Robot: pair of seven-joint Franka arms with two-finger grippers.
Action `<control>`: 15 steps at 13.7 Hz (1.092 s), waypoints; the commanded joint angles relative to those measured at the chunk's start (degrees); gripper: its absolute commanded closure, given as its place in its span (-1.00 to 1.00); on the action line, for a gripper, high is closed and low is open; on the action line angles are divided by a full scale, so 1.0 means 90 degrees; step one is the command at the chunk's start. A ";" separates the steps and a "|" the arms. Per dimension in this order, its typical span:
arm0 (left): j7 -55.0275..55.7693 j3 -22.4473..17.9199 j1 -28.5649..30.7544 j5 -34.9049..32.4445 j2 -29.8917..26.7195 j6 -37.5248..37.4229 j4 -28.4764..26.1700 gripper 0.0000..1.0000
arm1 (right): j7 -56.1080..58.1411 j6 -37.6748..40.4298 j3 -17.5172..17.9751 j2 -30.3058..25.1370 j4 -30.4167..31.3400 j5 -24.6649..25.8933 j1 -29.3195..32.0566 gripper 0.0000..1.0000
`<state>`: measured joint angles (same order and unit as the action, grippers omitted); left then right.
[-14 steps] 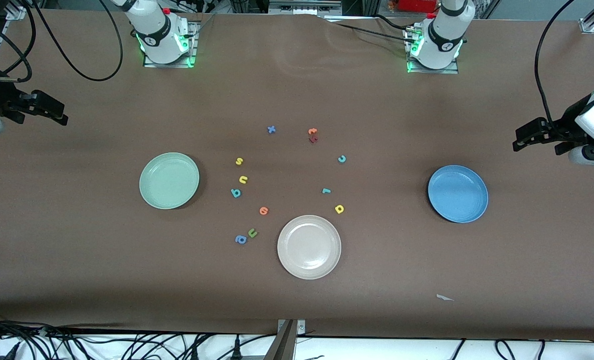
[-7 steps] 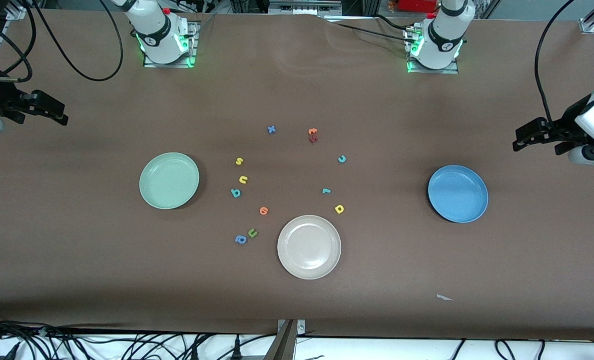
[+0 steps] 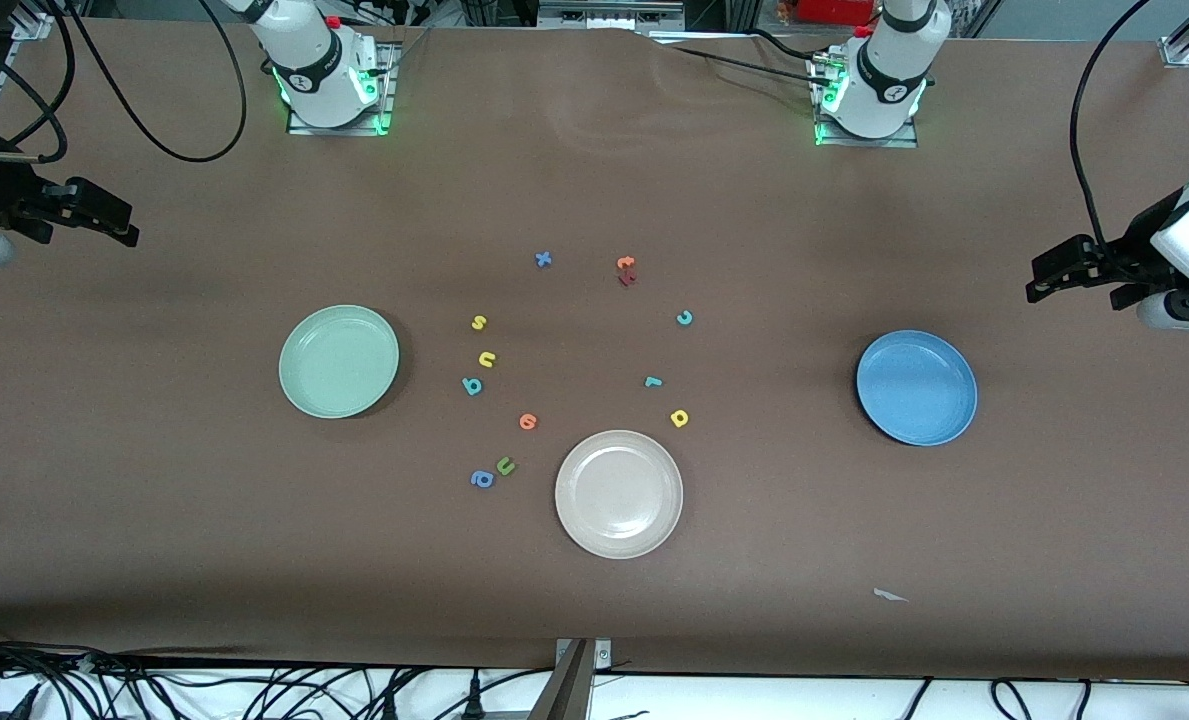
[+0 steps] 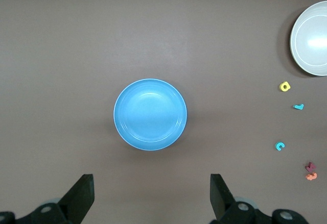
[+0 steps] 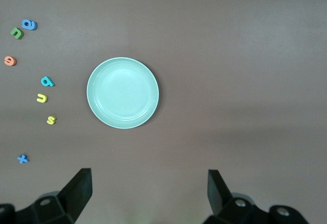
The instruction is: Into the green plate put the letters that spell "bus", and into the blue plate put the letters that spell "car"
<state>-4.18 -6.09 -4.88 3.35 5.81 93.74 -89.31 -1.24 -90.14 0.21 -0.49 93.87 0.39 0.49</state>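
Left gripper: up in the air over the bare tabletop at the left arm's end, just above the blue plate's edge of the scene; fingers spread wide, nothing between them; waiting.
Right gripper: up over the tabletop at the right arm's end; fingers likewise wide apart and empty.
Green plate: flat on the tabletop toward the right arm's end, nothing in it.
Blue plate: flat toward the left arm's end, also bare.
"bus" letters: yellow "s", yellow "u" and teal "b" in a short column near the green plate, close together but apart.
"car" letters: teal "c", teal "r" and yellow "a" nearer the middle, well apart from the blue plate.
Decoys: green "u" touching or just beside a blue "a", orange letter, beige plate.
Handling: probably foam, so very light, soft, thin and lying flat; likely to squash, tip or cling to a finger on release.
Hold: straight down, fingers straddling a stroke at its outer edges, low to the tabletop; gentle squeeze only.
Caution: "u" and "b" close enough that wide fingers may nudge the neighbour.
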 commanded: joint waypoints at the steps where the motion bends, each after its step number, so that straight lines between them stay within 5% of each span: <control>1: -0.0111 0.0013 -0.0005 -0.0206 -0.0011 -0.0064 0.0031 -1.00 | 0.0070 0.0142 0.0006 -0.0043 -0.0079 -0.0024 -0.0016 -1.00; 15: -0.0102 0.0003 -0.0005 -0.0206 0.0009 -0.0064 0.0031 -1.00 | 0.0011 0.0162 0.0094 -0.0063 -0.0079 -0.0024 -0.0016 -1.00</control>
<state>-4.18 -6.09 -4.87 3.35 5.85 93.74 -89.34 -1.25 -89.80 0.99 -0.49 93.73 0.40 0.45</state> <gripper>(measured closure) 0.000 0.000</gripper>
